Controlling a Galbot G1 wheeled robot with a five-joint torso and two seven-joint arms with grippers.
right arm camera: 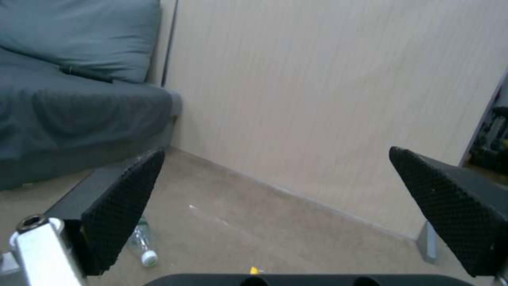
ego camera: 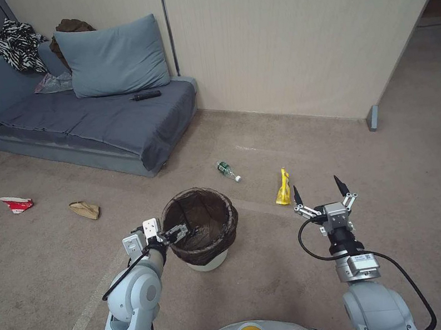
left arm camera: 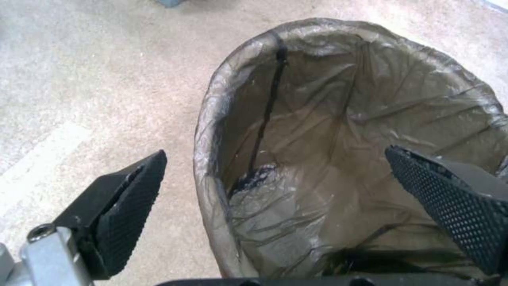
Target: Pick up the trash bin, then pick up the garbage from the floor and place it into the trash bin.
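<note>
The left gripper (ego camera: 178, 232) straddles the near rim of the trash bin (ego camera: 201, 224), jaws wide, gripping nothing. The white bin, lined with a crinkled brown bag, stands on the carpet (ego camera: 308, 285). The right gripper (ego camera: 319, 189) hovers spread and empty near a yellow wrapper (ego camera: 283, 187) and a bottle (ego camera: 228, 171).

No readable text; label on right arm (ego camera: 359, 261) too small.

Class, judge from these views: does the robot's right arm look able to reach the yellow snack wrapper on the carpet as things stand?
Probably yes. The right gripper hangs open just short of the yellow snack wrapper, with bare carpet between them. The white lined trash bin stands off to its left, straddled by the left gripper.
</note>
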